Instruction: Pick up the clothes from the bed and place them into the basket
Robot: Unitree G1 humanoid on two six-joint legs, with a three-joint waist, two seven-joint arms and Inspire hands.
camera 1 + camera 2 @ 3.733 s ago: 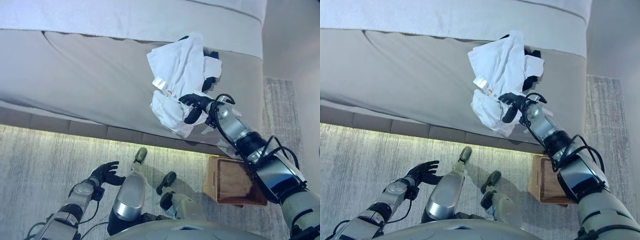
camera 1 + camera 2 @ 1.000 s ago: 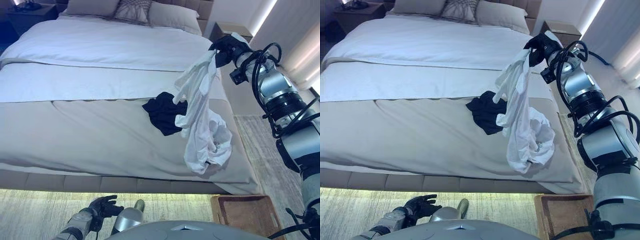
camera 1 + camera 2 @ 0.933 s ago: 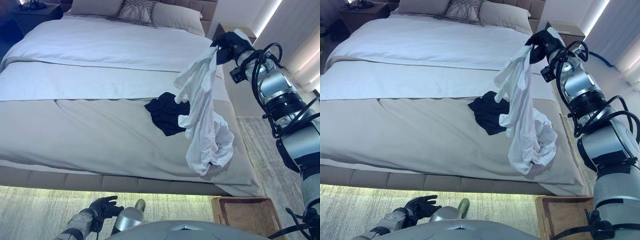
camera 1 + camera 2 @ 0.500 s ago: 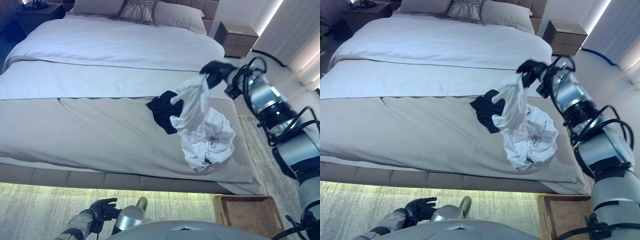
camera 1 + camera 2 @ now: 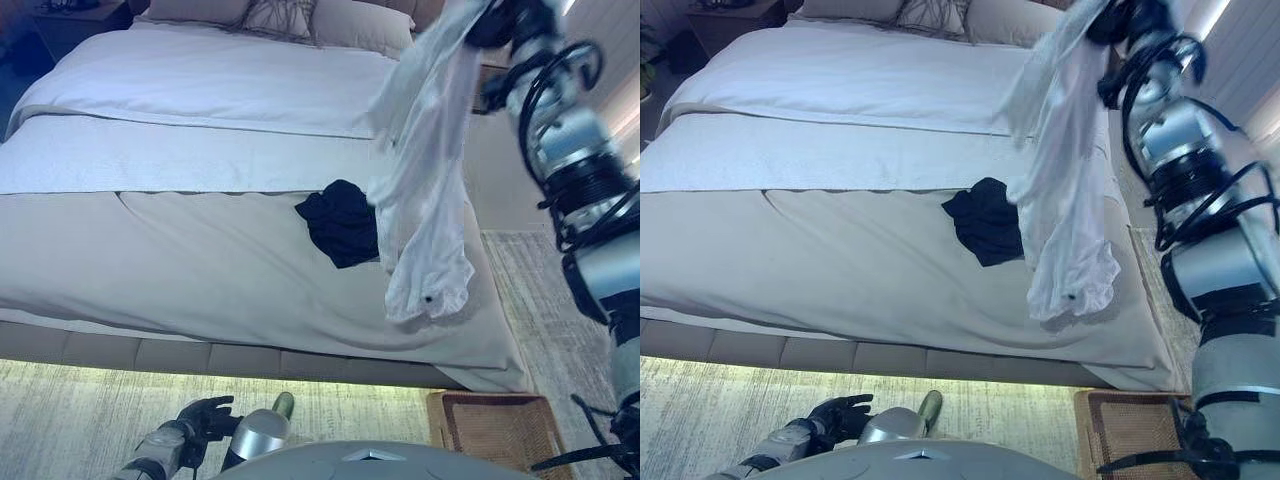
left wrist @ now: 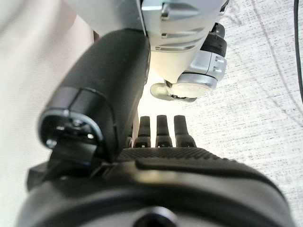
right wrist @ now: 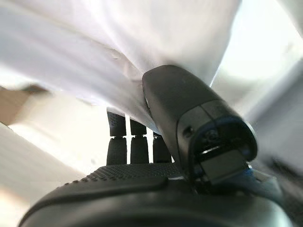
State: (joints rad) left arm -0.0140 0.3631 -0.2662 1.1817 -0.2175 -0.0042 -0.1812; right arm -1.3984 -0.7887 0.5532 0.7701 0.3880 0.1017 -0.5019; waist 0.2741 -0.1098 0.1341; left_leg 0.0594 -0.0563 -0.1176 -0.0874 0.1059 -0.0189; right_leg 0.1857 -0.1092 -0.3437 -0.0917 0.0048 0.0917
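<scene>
Right hand (image 5: 1127, 18): raised high at the top of the head views, fingers and thumb curling into a long white crumpled garment (image 5: 428, 190) and pinching it; in the right wrist view the thumb (image 7: 189, 118) is pressing against the white cloth (image 7: 118, 42).

White garment: hanging down from that hand in front of the far right part of the bed, its bunched lower end dangling over the beige bedcover (image 5: 200, 270) near the bed's right corner; whether it is touching the cover cannot be told.

Small black crumpled garment (image 5: 340, 220): lying on the beige bedcover, just beside the hanging white one, towards the robot's left.

Large bed with white sheet (image 5: 220, 90) and grey pillows (image 5: 270, 18): filling most of the head views.

Brown woven basket (image 5: 490, 430): sitting on the pale carpet (image 5: 60, 420) at the bed's near right corner, well below the held cloth.

Left hand (image 5: 205, 415): hanging low by the carpet, fingers loosely bent, holding nothing.
</scene>
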